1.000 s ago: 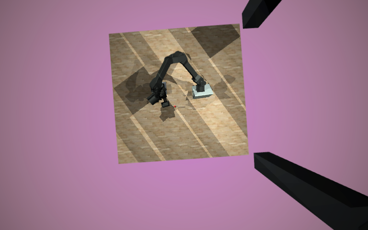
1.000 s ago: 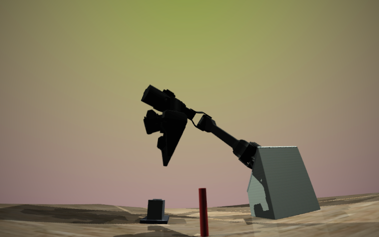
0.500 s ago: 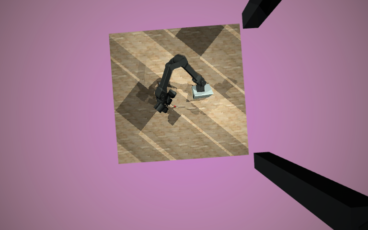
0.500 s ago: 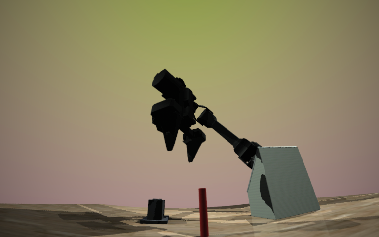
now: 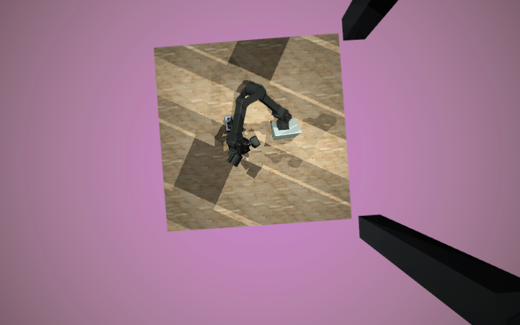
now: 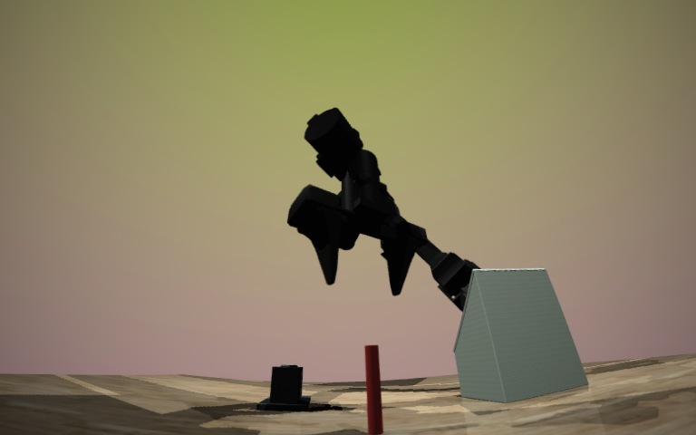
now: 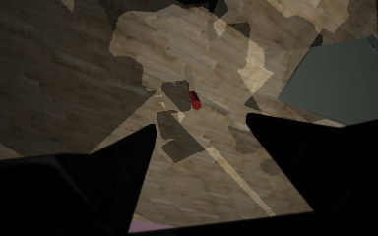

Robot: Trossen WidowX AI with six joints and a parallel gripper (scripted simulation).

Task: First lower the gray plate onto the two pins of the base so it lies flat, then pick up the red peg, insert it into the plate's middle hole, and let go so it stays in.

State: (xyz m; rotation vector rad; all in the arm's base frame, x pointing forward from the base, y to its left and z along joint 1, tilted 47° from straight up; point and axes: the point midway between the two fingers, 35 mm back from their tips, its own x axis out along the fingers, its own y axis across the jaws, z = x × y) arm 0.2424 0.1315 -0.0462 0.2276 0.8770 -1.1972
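The red peg (image 6: 373, 390) (image 7: 195, 101) stands upright on the table; in the top view it is hidden under the arm. My gripper (image 6: 362, 288) (image 7: 201, 122) is open and empty, well above the peg. In the wrist view the peg shows slightly beyond the line between the fingertips, left of its middle. The dark base stands left of the peg in the exterior view. The gray plate (image 5: 227, 123) shows its holes beside the arm in the top view and appears to lie on the base; its exact seating is too small to tell.
A pale gray-green box (image 5: 285, 135) (image 6: 534, 338) (image 7: 335, 81) carries the arm's foot and stands right of the peg. The square wooden table top (image 5: 307, 191) has patchy shadows. Two black beams (image 5: 429, 264) (image 5: 364, 19) show at the right of the top view.
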